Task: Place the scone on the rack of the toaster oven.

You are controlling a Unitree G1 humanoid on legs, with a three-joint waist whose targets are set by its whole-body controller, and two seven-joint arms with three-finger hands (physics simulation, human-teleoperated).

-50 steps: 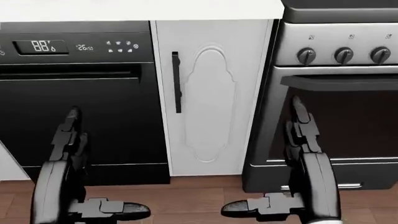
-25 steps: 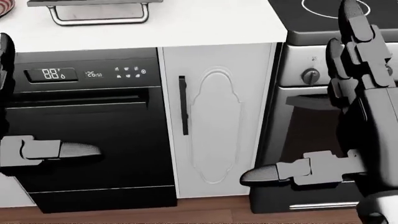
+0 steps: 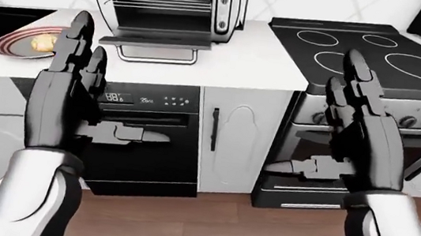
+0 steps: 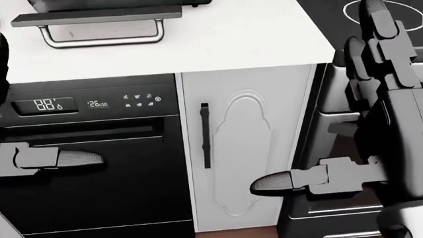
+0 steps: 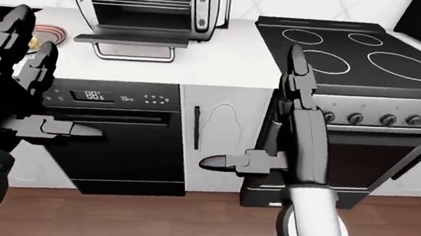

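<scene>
Since a second ago my head view has tilted up: the wooden floor has almost dropped out of it, and the white counter (image 4: 231, 34) with the toaster oven's door handle now fills its top. My hands have risen with it. My left hand (image 3: 67, 87) stands upright at the left of the left-eye view, fingers spread wide and straight, thumb pointing inward, holding nothing. My right hand (image 3: 360, 132) mirrors it on the right, fingers wide and empty, thumb aimed left across the stove's front.

The scone (image 3: 43, 43) lies on a pink-rimmed plate (image 3: 13, 47) at the counter's left, partly hidden behind my left fingers. The toaster oven (image 3: 168, 3) stands to its right, door (image 3: 153, 43) dropped flat, wire rack (image 3: 158, 0) bare inside. Below the counter sit the black dishwasher (image 5: 117, 137) with its lit display, a white cabinet door (image 4: 248, 148) with a dark vertical handle, and the stove (image 5: 352, 57) with ringed cooktop and knobs to the right.
</scene>
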